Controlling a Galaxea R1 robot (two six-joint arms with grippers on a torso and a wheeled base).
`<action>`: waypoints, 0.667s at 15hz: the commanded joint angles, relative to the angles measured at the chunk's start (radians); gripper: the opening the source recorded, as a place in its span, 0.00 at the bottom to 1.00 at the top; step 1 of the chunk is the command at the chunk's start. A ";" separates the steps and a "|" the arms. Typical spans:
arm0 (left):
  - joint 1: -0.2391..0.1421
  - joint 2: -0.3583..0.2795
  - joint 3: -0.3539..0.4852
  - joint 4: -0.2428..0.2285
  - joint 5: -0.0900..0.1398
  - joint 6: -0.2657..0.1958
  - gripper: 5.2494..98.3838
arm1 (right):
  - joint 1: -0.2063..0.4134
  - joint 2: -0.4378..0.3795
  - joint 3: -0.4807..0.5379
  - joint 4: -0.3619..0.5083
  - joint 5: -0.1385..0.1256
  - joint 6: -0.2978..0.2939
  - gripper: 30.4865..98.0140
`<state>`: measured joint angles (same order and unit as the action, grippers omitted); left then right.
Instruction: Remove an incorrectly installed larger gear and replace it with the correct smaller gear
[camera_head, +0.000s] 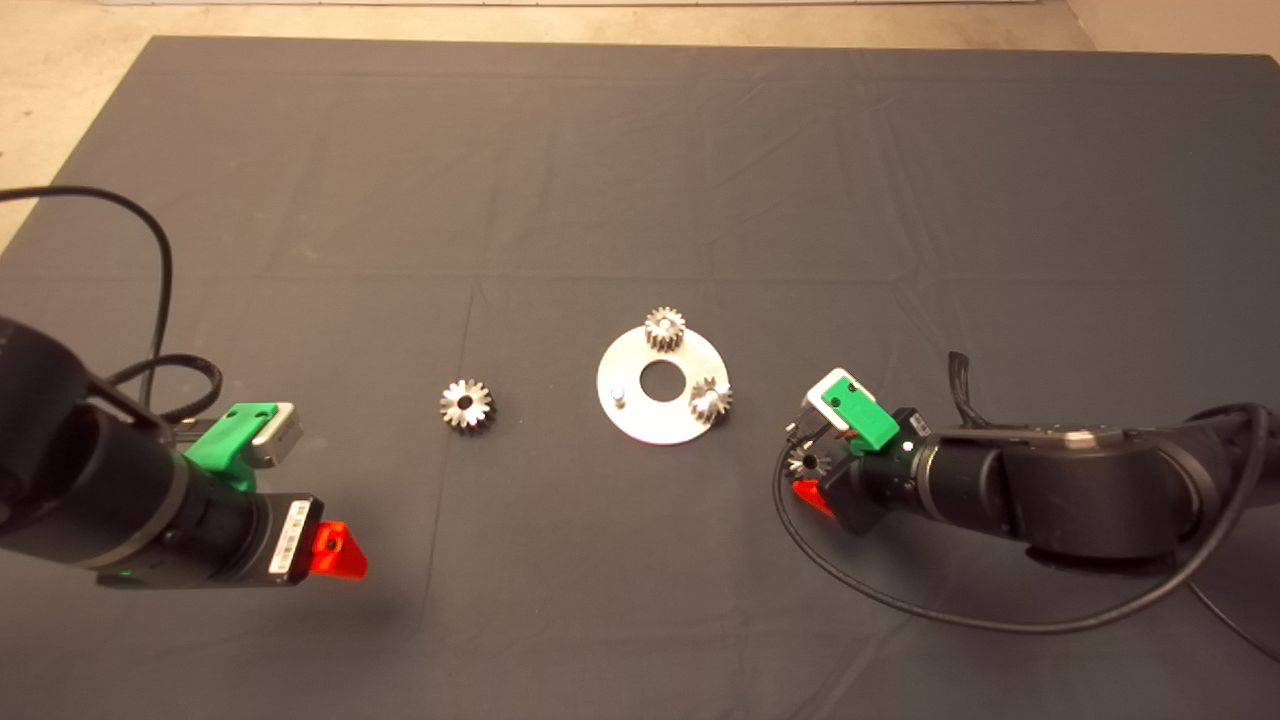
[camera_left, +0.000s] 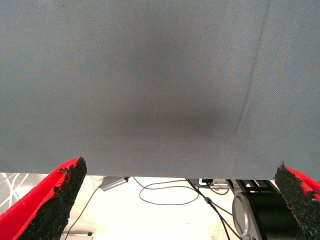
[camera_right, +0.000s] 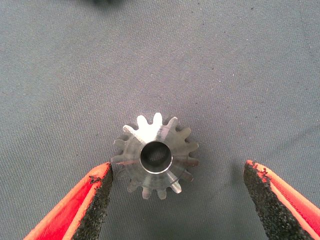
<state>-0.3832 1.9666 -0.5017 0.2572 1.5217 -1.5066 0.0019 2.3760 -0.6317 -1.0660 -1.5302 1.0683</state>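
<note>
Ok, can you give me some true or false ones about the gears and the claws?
1. The big gear sits on the round plate. False: it lies on the mat, left of the plate.
2. Two small gears stand on the plate. True: one at the far edge, one at the right edge.
3. One peg on the plate is bare. True.
4. The right claw is squeezing a gear. False: its fingers are open on either side of a small gear lying on the mat.
5. The left claw holds a gear. False: it is open and empty, above the mat's near edge.
</note>
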 joint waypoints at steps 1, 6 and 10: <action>-0.014 -0.005 0.016 -0.018 0.015 -0.007 0.99 | 0.006 0.004 -0.011 -0.026 -0.064 0.009 0.58; -0.014 -0.007 0.024 -0.018 0.015 -0.009 0.99 | 0.006 0.006 -0.026 -0.048 -0.026 0.017 0.51; -0.014 -0.007 0.039 -0.018 -0.031 -0.007 0.99 | 0.006 0.006 -0.037 -0.069 0.007 0.041 0.51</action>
<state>-0.3832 1.9666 -0.4838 0.2560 1.5072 -1.5069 -0.0032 2.3804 -0.6614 -1.0890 -1.5202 1.0983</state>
